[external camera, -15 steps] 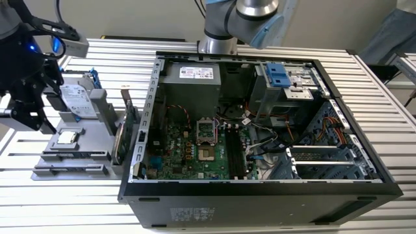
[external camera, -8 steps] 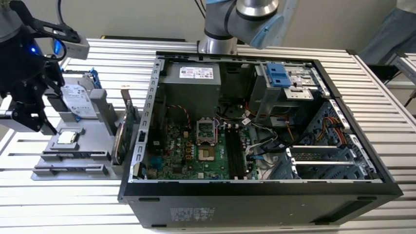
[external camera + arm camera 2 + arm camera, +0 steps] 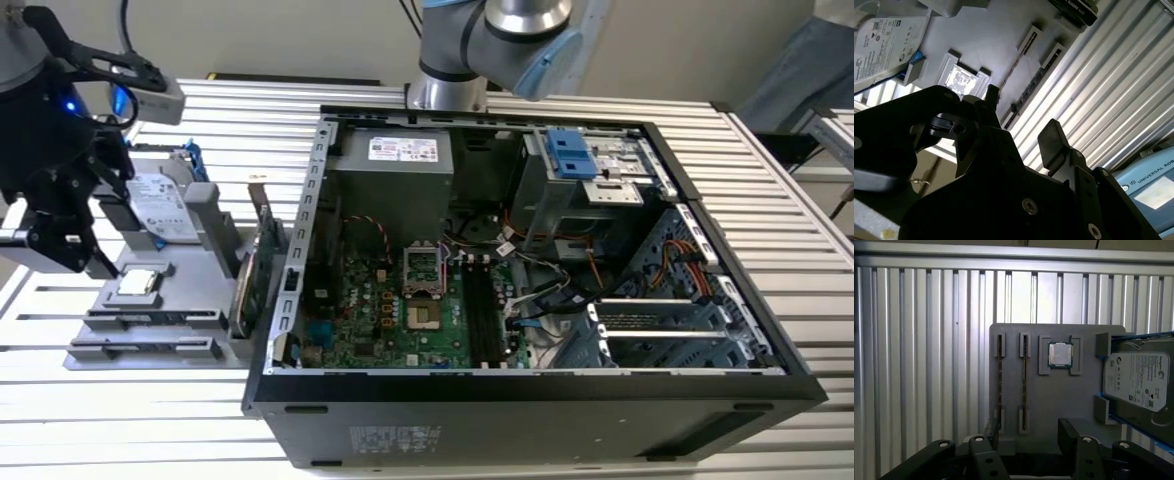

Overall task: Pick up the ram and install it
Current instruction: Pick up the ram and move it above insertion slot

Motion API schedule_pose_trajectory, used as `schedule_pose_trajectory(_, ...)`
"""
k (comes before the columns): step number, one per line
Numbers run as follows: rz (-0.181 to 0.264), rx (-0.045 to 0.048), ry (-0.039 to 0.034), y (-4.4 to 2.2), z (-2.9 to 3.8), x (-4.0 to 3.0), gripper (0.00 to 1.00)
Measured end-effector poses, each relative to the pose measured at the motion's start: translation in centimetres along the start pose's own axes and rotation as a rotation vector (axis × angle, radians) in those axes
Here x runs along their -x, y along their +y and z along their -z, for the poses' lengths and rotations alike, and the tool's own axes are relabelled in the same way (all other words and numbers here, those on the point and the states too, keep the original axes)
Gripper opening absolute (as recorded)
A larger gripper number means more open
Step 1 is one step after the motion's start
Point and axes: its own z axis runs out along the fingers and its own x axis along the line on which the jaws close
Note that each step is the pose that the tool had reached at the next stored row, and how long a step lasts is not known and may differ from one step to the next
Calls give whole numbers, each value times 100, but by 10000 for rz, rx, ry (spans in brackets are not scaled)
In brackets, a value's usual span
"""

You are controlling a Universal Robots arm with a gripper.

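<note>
Two ram sticks stand on edge in holders on a grey tray [image 3: 1054, 405]: one ram stick [image 3: 999, 385] and a second ram stick [image 3: 1024, 385] beside it. In the second wrist view they are thin dark strips, one [image 3: 1036, 82] and the other [image 3: 1021, 50]. My black gripper [image 3: 1029, 437] hovers above the tray's near end, open, with nothing between its fingers [image 3: 1069, 432]. In the exterior view the gripper [image 3: 80, 255] hangs over the tray [image 3: 187, 330] at the exterior view's left, beside the open computer case [image 3: 534, 390].
On the tray also lie a processor chip [image 3: 1059, 354] and a silver hard drive [image 3: 1139, 380] in a blue frame. A green expansion card [image 3: 254, 270] stands between tray and case. The motherboard's memory slots [image 3: 481, 310] lie inside the case. The table [image 3: 914, 365] is ribbed metal.
</note>
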Motion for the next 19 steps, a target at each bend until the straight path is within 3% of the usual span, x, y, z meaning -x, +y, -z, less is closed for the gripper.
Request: schedule_pose_trajectory(19,-35,-1,9,-2,-94,-1,100)
